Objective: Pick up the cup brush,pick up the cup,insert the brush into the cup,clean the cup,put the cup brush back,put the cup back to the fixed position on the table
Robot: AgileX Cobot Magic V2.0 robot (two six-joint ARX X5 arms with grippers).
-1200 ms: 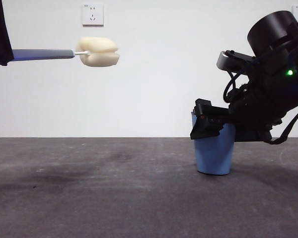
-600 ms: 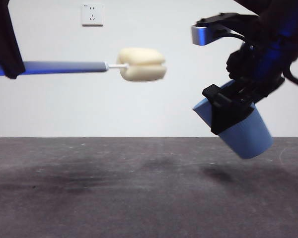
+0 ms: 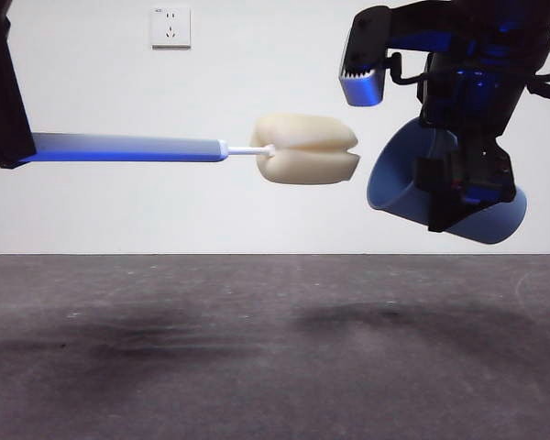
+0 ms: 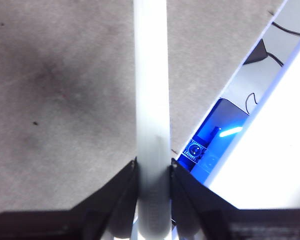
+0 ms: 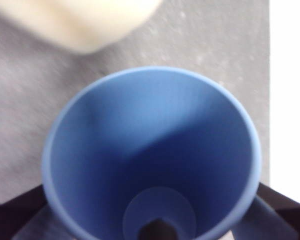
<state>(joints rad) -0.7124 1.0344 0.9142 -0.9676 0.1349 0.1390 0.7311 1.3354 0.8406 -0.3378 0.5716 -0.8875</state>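
Your left end effector (image 4: 152, 172) clamps the cup brush (image 3: 306, 149) by its handle, level above the worktop (image 3: 257, 348), its sponge head just beside the open mouth of the cup (image 3: 399, 179), which your right end effector (image 3: 463, 188) grips tilted in the air.

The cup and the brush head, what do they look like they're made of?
The cup: probably plastic, an even matte blue with a thin rim and a smooth inside seen in the right wrist view. The head of the cup brush: likely sponge or foam, cream-yellow, soft-edged and rounded, with a crease along its middle. Its handle looks like smooth grey plastic.
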